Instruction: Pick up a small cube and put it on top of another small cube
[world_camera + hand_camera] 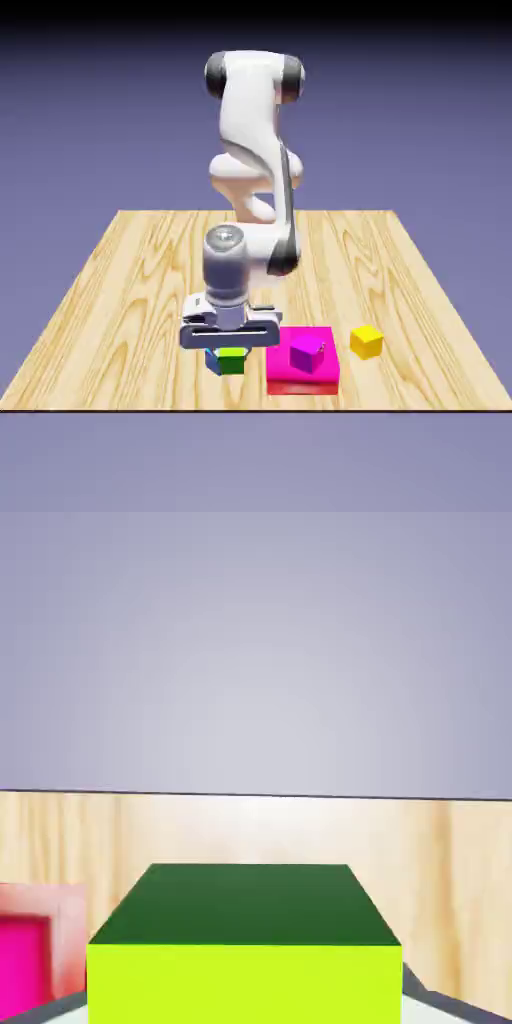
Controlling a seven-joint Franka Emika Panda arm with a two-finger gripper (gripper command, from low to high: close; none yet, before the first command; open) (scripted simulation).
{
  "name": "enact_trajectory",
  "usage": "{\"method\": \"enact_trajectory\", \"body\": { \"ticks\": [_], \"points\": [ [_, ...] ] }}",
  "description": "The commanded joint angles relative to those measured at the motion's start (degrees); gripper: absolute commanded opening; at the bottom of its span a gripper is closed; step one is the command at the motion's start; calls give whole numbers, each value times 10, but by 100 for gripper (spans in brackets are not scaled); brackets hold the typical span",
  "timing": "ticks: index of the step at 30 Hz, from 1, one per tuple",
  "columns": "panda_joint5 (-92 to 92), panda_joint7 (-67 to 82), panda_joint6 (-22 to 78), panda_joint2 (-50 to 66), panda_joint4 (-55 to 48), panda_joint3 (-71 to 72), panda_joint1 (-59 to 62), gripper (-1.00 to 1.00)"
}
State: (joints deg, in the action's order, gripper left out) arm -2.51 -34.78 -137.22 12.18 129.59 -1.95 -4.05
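Where the wooden table (150, 290) nears its front edge, the white arm (248, 110) reaches down on the exterior view's left of the middle, its gripper (231, 350) pointing at the tabletop. Between the fingertips sits a green cube (231, 361), and the gripper is closed against its two sides, the jaws as far apart as the cube is wide. In the hand view the cube looms large at the bottom middle, one face dark green and the nearer one bright yellow-green, with a dark grey fingertip (440, 1004) showing in part at either side. Just beside the green cube, toward the exterior view's left, a bit of a blue object (213, 361) shows; it seems to be another cube, though the gripper and the green cube hide too much of it to be sure, and whether the two touch cannot be told. Over on the exterior view's right of the gripper lies a magenta and red block (301, 386), broad and low, with a purple cube (306, 353) on its upper side, turned at an angle. Farther right, apart from that block, a yellow cube (367, 342) rests on the table, also turned.
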Motion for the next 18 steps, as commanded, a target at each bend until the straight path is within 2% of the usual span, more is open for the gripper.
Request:
{"method": "enact_trajectory", "body": {
  "ticks": [1,4,6,11,12,18],
  "points": [
    [11,-2,19,-21,1,21,-5,-100],
    [39,-5,77,-82,2,83,-18,-100],
    [41,-5,81,-86,2,87,-18,-100],
    [55,-16,-19,-16,33,82,-21,-100],
    [55,-16,-19,-16,33,82,-21,100],
    [41,-5,81,-86,2,87,-18,100]
  ]
}}
